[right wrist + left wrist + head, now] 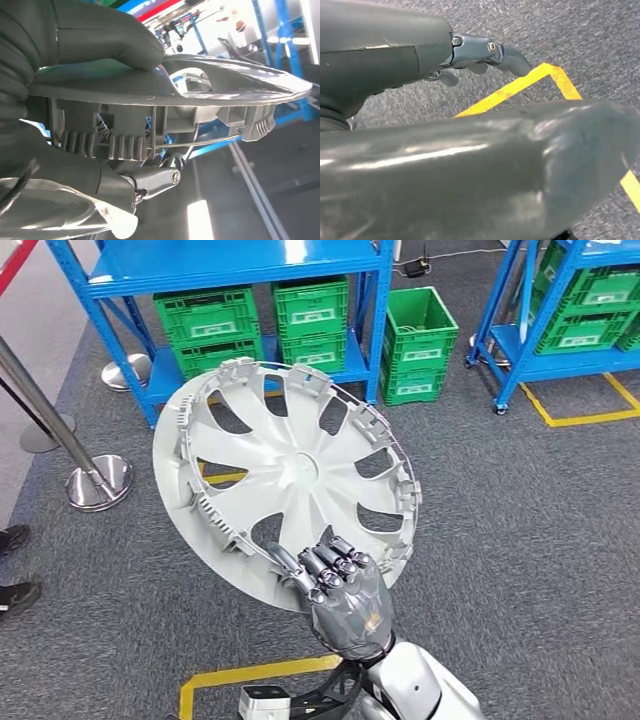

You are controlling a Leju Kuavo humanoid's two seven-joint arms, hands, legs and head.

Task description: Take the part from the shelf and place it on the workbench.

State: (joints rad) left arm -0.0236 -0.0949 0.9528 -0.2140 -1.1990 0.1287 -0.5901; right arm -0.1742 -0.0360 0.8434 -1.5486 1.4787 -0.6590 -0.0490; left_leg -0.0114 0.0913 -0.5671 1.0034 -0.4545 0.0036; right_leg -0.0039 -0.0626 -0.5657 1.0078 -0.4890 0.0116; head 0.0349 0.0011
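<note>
Warehouse or workshop: blue steel shelving [226,265], green crates [311,320], yellow floor tape [249,673].

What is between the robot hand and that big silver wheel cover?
Nothing: the right robot hand already grips the wheel cover by its near rim, thumb on one face, fingers on the other. No workbench is in view.

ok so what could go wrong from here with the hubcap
1. The right hand holds the hubcap only at its near rim, so most of the disc hangs out past the fingers; it could tip or slip.
2. The left hand hangs over the floor and gives no support.
3. The wide disc sticks out toward the blue shelf and could clip it in a turn.
</note>
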